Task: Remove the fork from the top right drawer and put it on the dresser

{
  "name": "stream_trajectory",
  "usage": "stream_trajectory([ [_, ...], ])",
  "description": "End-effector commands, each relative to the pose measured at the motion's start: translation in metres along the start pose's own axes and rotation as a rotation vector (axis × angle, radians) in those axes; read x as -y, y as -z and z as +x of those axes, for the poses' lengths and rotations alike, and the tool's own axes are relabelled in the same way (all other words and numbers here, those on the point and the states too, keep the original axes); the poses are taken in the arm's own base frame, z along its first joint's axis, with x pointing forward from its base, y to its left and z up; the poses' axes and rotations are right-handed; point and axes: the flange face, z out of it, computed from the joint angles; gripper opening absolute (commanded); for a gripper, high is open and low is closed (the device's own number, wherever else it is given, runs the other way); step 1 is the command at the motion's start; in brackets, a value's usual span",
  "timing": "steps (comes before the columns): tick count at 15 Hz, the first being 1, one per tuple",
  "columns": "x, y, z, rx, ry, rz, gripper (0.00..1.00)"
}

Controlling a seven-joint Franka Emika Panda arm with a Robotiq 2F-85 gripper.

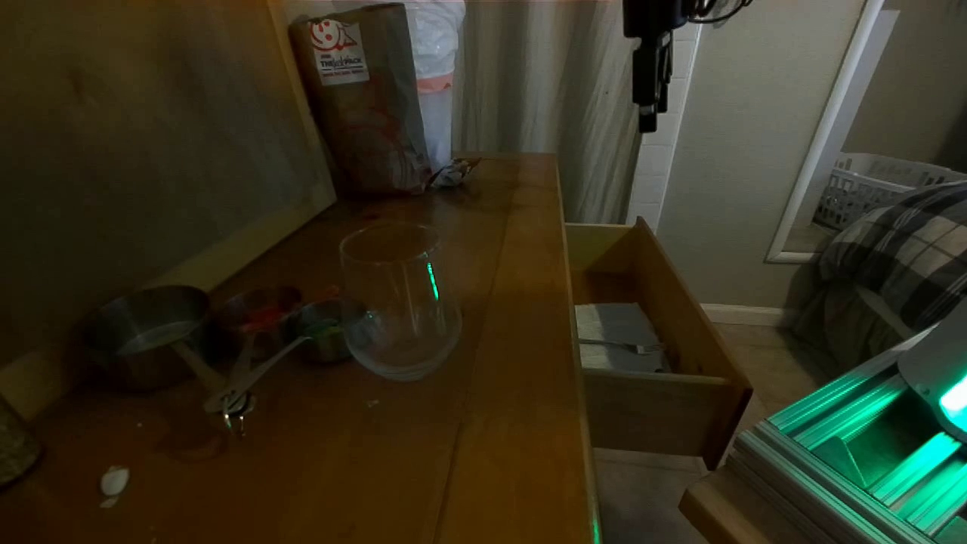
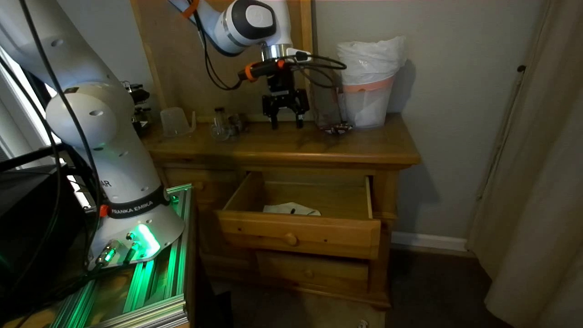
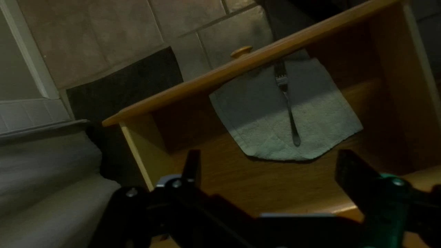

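So, toward the left in an exterior view, metal measuring cups (image 1: 147,344) sit on the dresser (image 1: 521,393), their handles gathered at a ring. Next, farther back, stands a brown paper bag (image 1: 363,121); nearer is a clear glass (image 1: 400,317). Right of these, the top right drawer (image 1: 657,412) is pulled out. Inside, as the wrist view shows, the fork (image 3: 288,102) lies on a pale cloth (image 3: 317,110), tines toward the drawer's front. Well above hangs the gripper (image 2: 287,122), its fingers spread wide apart. Near the right edge shows a white laundry basket (image 1: 842,196).
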Motion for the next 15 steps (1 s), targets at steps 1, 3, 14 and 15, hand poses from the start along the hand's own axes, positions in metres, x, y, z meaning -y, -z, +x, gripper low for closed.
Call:
stream_trajectory([
  [1,-0.005,-0.031,-0.012,-0.060,0.109,0.008,1.00],
  [3,-0.003,-0.047,-0.015,-0.125,0.163,0.012,1.00],
  [14,0.039,-0.108,-0.003,-0.234,0.272,0.022,1.00],
  [15,0.040,-0.112,-0.002,-0.232,0.274,0.026,1.00],
])
